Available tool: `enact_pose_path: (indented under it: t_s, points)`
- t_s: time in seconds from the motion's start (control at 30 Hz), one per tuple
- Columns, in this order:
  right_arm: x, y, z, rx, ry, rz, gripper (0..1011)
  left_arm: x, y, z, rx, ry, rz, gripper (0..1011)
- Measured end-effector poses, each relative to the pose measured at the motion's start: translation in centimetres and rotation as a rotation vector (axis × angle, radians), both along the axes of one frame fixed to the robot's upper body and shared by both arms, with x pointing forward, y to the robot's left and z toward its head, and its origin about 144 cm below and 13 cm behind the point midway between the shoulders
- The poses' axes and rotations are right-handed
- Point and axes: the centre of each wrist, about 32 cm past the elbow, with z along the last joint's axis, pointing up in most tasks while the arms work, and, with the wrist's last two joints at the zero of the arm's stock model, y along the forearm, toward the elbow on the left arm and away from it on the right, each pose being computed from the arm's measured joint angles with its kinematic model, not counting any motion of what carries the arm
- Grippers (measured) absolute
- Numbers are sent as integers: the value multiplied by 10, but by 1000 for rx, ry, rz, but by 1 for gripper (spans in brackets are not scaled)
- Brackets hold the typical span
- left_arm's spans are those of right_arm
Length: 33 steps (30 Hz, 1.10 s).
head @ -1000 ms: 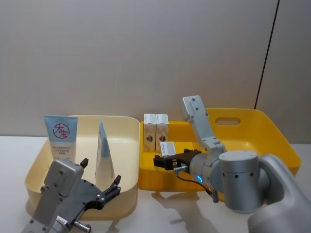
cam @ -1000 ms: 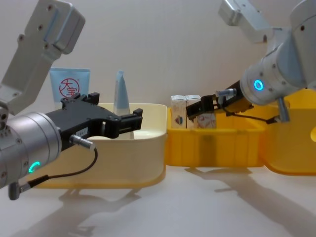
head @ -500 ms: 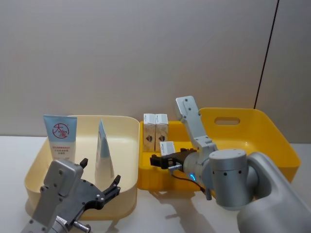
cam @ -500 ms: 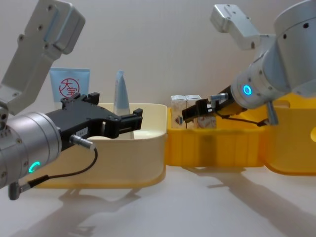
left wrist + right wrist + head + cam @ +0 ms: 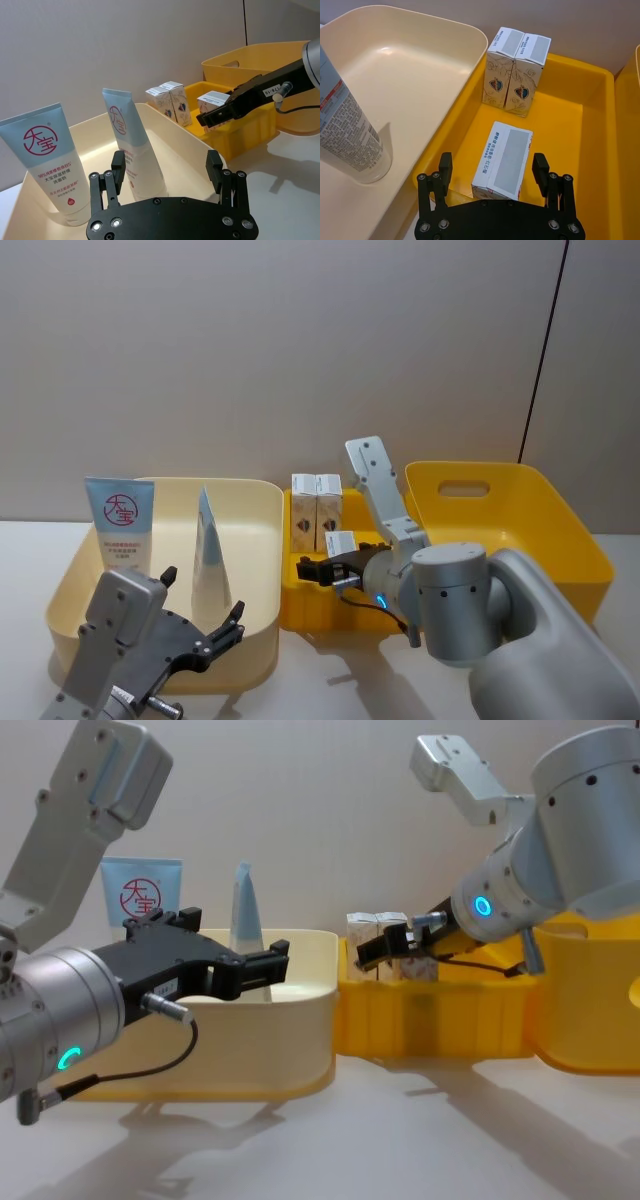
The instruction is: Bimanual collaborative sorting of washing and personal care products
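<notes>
Two white cartons (image 5: 316,508) stand side by side at the back of the small yellow bin (image 5: 291,602). A third carton (image 5: 503,159) lies apart in front of them. My right gripper (image 5: 492,161) hangs open just above it, one finger off each side, touching nothing. In the cream bin (image 5: 62,590) the light blue tube with the red round logo (image 5: 120,524) and the pale tapering tube (image 5: 208,558) stand upright. My left gripper (image 5: 205,598) is open over the cream bin's front, a short way before the tapering tube (image 5: 134,145).
A larger yellow bin (image 5: 560,530) with a handle slot adjoins the small one on the right. The bins sit in a row against the grey wall. Bare tabletop (image 5: 420,1130) lies in front of them.
My right gripper has shifted left along the small yellow bin, toward the cream bin, staying open. The left gripper and the tubes have held still.
</notes>
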Motion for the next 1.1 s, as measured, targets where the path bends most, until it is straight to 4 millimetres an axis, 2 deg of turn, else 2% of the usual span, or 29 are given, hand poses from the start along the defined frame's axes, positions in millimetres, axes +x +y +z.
enact_pose_path:
  t_s: [0.27,0.3,0.37,0.4,0.47,0.5,0.73,1.1]
  points:
    - [2,2,0,-2,-1,3,873,0,0,0,0,0,0,1003]
    - [2,2,0,-2,-2,3,810,0,0,0,0,0,0,1003]
    - [2,2,-1,-3,-1,4,768,0,0,0,0,0,0,1003]
    - [2,2,-1,-3,-1,4,712,0,0,0,0,0,0,1003]
    - [3,3,-1,-4,-1,4,651,0,0,0,0,0,0,1003]
    - [3,3,-1,-4,0,4,651,0,0,0,0,0,0,1004]
    - [3,3,-1,-5,-1,5,432,0,0,0,0,0,0,1003]
    - [2,2,1,-3,-24,7,429,0,0,0,0,0,0,1003]
